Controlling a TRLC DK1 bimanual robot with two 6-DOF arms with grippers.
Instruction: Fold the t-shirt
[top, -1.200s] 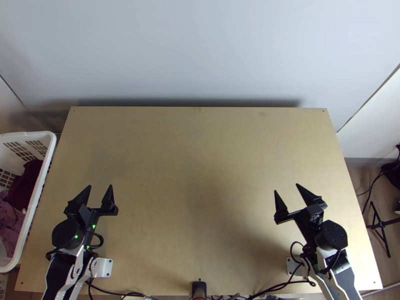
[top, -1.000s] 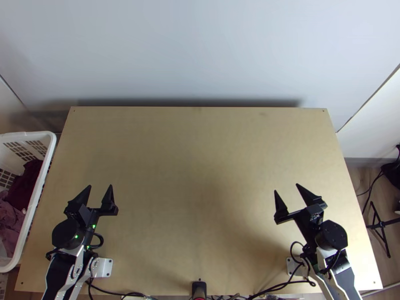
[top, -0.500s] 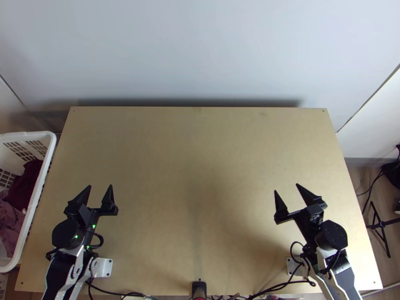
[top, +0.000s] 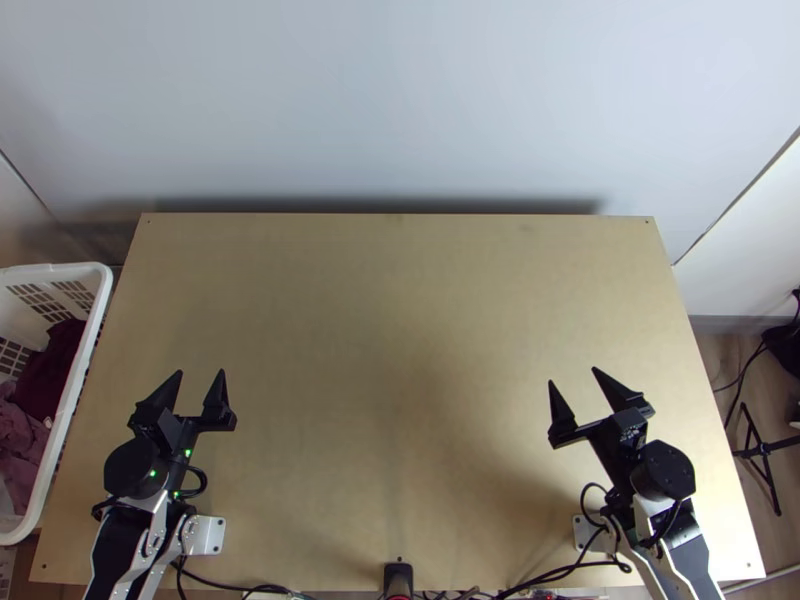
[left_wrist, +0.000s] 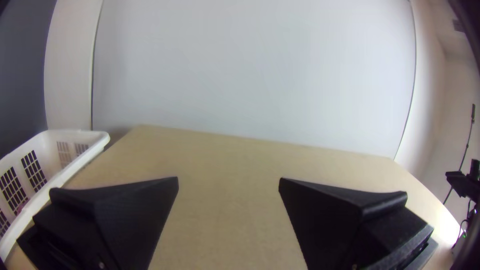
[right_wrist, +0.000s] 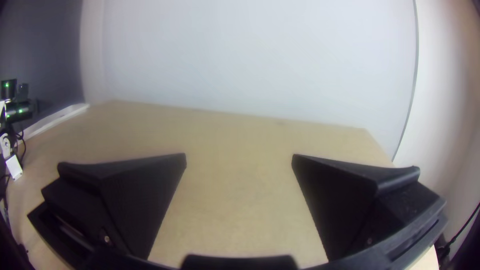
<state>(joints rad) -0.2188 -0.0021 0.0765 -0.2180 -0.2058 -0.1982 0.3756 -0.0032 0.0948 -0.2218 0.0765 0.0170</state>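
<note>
Light wood was shown across the broad table (top: 390, 300), which was backed by a pale wall (top: 400, 100). Beside its left edge in the top view, a white basket (top: 60, 268) was seen, with dark red cloth (top: 50, 370) and mauve cloth (top: 20, 435) bunched inside. Whether the t-shirt was included in that pile could not be told.

Over the table's near left part, the left gripper (top: 201, 372) was held with its fingers spread well apart and bare wood framed between them. Over the near right part, the right gripper (top: 573, 376) was likewise held wide, with nothing gripped. Both were pointed toward the wall. Black cables (top: 240, 584) were strung along the near edge.
</note>
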